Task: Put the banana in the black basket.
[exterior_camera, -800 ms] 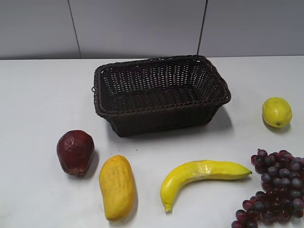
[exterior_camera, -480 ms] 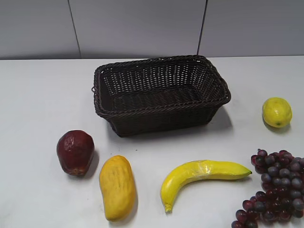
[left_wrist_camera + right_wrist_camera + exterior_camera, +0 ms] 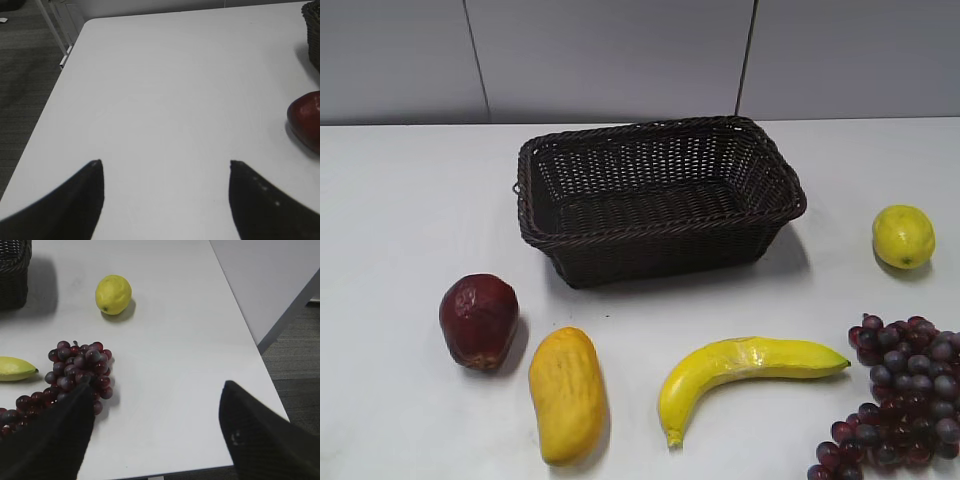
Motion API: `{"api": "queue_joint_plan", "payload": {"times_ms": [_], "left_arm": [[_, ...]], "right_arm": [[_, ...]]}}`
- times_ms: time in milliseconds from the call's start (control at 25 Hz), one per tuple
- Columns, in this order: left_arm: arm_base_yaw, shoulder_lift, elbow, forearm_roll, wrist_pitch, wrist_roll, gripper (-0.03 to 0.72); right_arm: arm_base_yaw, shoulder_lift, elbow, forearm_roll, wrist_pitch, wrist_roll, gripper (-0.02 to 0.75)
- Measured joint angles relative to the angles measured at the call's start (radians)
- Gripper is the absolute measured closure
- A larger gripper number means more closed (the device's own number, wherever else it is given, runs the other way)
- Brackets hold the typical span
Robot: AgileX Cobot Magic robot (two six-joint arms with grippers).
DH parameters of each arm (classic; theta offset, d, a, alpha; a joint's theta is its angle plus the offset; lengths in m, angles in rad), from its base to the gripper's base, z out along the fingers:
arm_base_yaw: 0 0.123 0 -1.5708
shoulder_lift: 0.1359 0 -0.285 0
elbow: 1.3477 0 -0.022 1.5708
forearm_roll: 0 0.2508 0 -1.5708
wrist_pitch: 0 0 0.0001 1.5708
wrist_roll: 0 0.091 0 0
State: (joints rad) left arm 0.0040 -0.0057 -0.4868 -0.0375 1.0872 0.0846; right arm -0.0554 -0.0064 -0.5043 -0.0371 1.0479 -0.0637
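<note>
Near the front edge of the white table (image 3: 410,200), right of centre: long, curved, bright-yellow banana (image 3: 740,368), lying flat, stem end toward the near side, dark tip pointing right at the bunch of dark purple grapes (image 3: 900,400). Well apart from the large rectangular dark woven wicker basket (image 3: 660,195), which stood farther back near the middle, open side up and with nothing inside. Left of the banana, apart from it: stubby yellow-orange mango-like fruit (image 3: 567,393), then a dark red wrinkled fruit (image 3: 478,320) farther left. Small round yellow lemon (image 3: 903,236) off at the far right, beside the basket's right end.

Left gripper (image 3: 165,165) over bare table at the left edge, jaws spread wide, nothing between them; only the red fruit and a basket corner at the right of that view. Right gripper (image 3: 155,390) likewise spread wide and holding nothing, above the grapes at the near right corner, banana tip just visible at the left of that view. Neither arm visible from the exterior camera.

Judged as nothing done yet: banana untouched on the table. All left: reach, grasp, lift over the braided rim, release inside. Right gripper seemingly the closer one
</note>
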Motion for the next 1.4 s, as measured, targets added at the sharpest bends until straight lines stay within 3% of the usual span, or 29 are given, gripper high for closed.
{"api": "queue_joint_plan", "payload": {"times_ms": [560, 960, 1120, 1400], "left_arm": [[0.0, 0.0, 0.0, 0.0, 0.0, 0.0, 0.111], [0.0, 0.0, 0.0, 0.0, 0.0, 0.0, 0.111], [0.0, 0.0, 0.0, 0.0, 0.0, 0.0, 0.111], [0.0, 0.0, 0.0, 0.0, 0.0, 0.0, 0.111]], "right_arm": [[0.0, 0.255, -0.096, 0.009, -0.109, -0.104, 0.146], [0.013, 0.5, -0.108, 0.139, -0.152, -0.208, 0.146], [0.086, 0.604, -0.13, 0.172, -0.163, -0.244, 0.146], [0.283, 0.81, -0.213, 0.096, -0.17, -0.257, 0.146]]}}
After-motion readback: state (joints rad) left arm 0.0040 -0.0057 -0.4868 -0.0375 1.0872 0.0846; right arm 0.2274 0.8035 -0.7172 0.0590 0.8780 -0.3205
